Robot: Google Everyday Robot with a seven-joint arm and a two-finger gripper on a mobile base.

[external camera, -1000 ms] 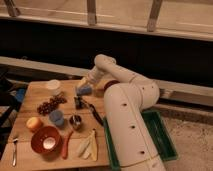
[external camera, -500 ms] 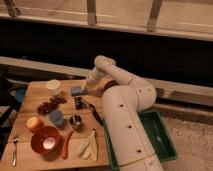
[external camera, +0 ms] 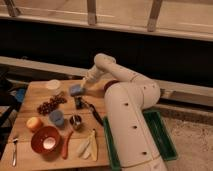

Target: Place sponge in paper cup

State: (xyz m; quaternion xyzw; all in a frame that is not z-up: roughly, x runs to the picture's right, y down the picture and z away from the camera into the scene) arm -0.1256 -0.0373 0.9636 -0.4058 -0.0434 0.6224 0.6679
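The light-blue sponge (external camera: 75,90) is at the tip of my gripper (external camera: 81,87), which is shut on it above the back middle of the wooden table (external camera: 30,155). The white paper cup (external camera: 52,85) stands upright at the table's back left, a short way to the left of the sponge. The arm reaches in from the right and hides the fingers' far side.
A blue cup (external camera: 56,117), a small metal cup (external camera: 75,121), dark grapes (external camera: 50,104), an orange (external camera: 34,123) and a red bowl (external camera: 45,140) stand on the table. Dark utensils (external camera: 87,107) lie under the gripper. A green bin (external camera: 162,135) is at the right.
The gripper was open and has just shut on the sponge; it has barely changed place.
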